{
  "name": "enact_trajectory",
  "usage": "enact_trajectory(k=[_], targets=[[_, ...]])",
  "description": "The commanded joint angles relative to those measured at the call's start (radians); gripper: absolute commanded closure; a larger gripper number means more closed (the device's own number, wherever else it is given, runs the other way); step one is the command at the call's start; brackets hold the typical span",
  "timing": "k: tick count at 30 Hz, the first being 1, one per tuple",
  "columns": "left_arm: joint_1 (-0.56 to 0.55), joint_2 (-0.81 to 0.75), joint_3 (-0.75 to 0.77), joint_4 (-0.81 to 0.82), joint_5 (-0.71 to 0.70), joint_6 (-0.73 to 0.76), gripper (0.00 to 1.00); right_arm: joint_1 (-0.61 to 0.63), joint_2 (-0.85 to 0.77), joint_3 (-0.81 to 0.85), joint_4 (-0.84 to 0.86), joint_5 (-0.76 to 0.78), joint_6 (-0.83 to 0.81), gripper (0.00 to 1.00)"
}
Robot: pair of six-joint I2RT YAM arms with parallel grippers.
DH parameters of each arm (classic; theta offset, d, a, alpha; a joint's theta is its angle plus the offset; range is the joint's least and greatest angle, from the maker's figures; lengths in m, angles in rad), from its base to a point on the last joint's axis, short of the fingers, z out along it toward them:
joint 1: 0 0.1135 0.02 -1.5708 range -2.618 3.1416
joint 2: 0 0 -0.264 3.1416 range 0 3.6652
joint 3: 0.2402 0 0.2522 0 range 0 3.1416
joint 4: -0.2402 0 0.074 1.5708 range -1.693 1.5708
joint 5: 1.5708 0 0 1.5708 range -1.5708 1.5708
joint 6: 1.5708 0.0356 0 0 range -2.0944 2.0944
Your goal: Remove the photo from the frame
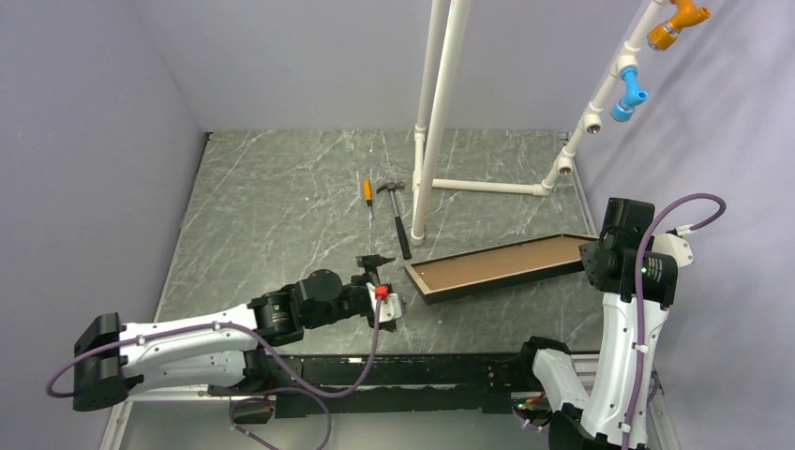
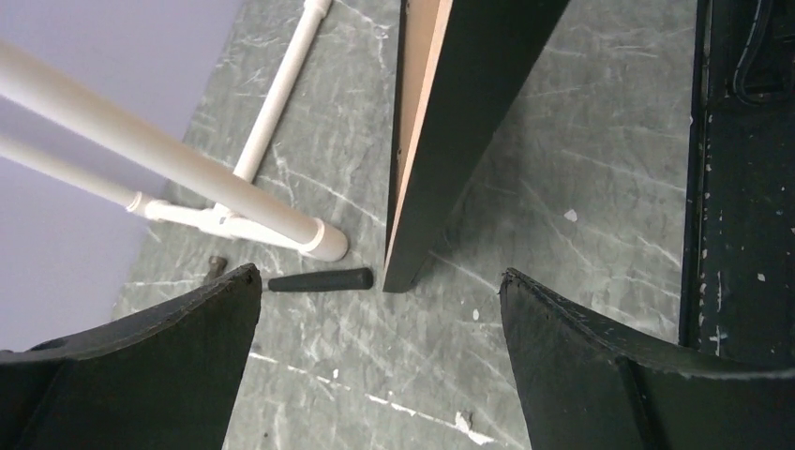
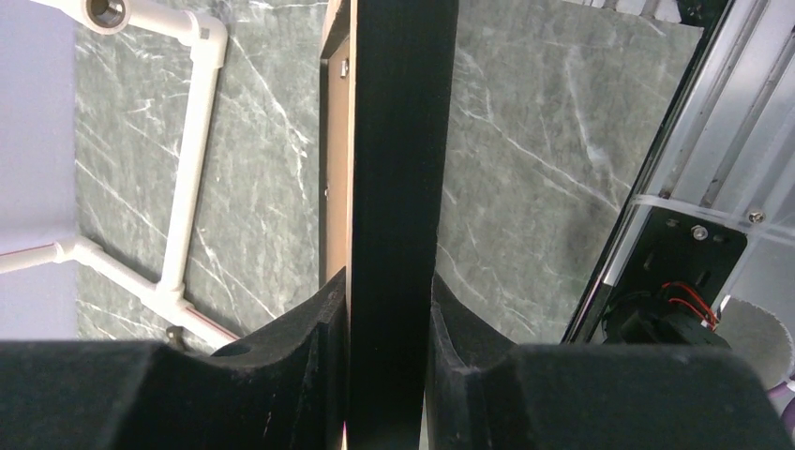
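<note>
The thin black frame (image 1: 487, 283) is held up at its right end and slopes down to the left across the table's right half. The photo's plain brown back (image 1: 497, 261) faces up and away inside it, so the picture side is hidden. My right gripper (image 1: 592, 255) is shut on the frame's right end; in the right wrist view the black frame (image 3: 398, 141) fills the gap between the pads (image 3: 319, 319), with the brown board (image 3: 336, 150) beside it. My left gripper (image 1: 386, 284) is open just left of the frame's near-left corner (image 2: 412, 272), and nothing is between its fingers (image 2: 187, 347).
A black-handled hammer (image 1: 400, 225) and an orange screwdriver (image 1: 367, 194) lie behind the left gripper; the hammer's handle (image 2: 319, 279) ends close to the frame's corner. A white pipe stand (image 1: 436, 122) with blue and orange fittings rises at the back right.
</note>
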Motion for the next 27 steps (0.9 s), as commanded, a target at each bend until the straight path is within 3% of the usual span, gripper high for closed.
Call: enact_trajectory(k=[1, 10, 21, 27], targets=[[0.024, 0.083, 0.055, 0.196, 0.144, -0.004, 0.01, 0.003, -0.013, 0.052, 0.018, 0.015, -0.043, 1.00], [0.031, 0.241, 0.093, 0.307, 0.316, -0.087, 0.08, 0.003, -0.017, 0.054, 0.014, 0.015, -0.036, 1.00], [0.095, 0.341, 0.130, 0.423, 0.431, -0.301, 0.41, 0.002, -0.031, 0.034, 0.017, 0.014, -0.022, 1.00], [0.098, 0.393, 0.155, 0.462, 0.447, -0.390, 0.37, 0.003, -0.031, 0.043, 0.012, 0.020, -0.021, 1.00]])
